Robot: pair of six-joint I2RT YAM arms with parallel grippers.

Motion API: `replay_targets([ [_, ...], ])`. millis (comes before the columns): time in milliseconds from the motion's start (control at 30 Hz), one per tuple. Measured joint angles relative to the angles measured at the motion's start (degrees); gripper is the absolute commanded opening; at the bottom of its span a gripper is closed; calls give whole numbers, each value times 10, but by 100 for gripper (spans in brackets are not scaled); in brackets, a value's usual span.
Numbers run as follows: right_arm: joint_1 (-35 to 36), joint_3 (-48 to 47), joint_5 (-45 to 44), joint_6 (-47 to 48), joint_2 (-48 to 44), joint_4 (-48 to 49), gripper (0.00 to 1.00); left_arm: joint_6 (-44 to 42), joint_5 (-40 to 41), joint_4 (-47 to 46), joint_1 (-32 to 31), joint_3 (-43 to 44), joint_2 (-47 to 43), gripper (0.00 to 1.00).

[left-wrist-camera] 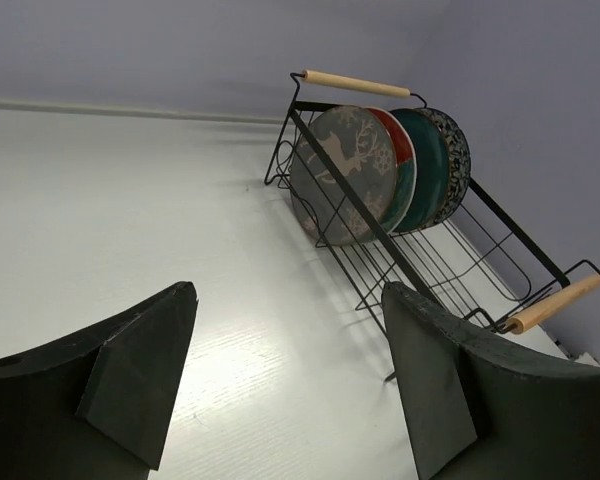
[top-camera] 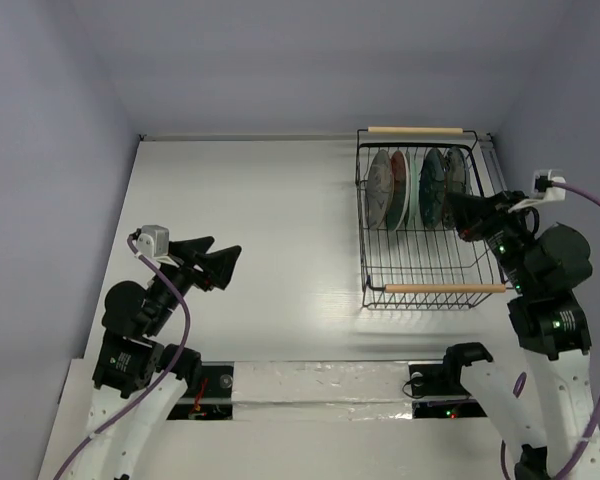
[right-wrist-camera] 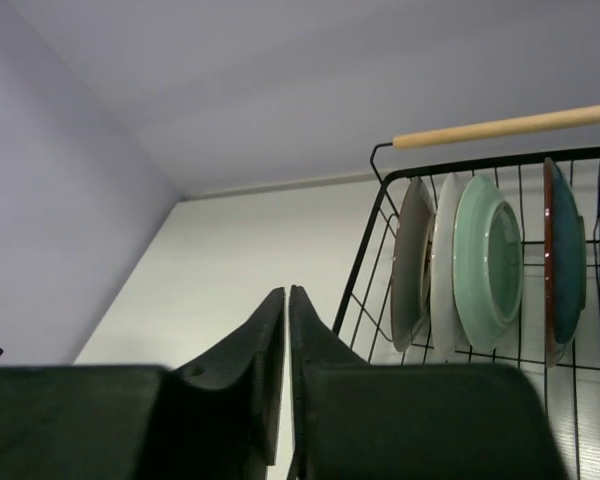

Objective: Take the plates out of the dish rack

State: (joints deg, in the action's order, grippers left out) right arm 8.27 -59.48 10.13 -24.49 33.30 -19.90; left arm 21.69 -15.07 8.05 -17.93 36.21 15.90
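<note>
Top external | blk wire dish rack [top-camera: 445,288] | 4 round plates [top-camera: 390,187] upright

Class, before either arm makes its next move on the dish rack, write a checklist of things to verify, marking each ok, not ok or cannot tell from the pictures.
1. Four plates stand upright in the dish rack: ok.
2. Left gripper open, holding nothing: ok.
3. Right gripper open for a grasp: not ok, jaws shut, empty.
4. Right gripper clear of the rack's wires: cannot tell.
5. Left gripper apart from the rack, over the table: ok.
</note>
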Motion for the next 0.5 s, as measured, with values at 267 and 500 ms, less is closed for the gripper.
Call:
replay_targets([
  [267,25,-47,-3,7,110,1,0,-2,-9,3,0,0,2,54],
  [500,133,-119,-135,41,227,-31,0,-3,-13,3,0,0,5,0],
])
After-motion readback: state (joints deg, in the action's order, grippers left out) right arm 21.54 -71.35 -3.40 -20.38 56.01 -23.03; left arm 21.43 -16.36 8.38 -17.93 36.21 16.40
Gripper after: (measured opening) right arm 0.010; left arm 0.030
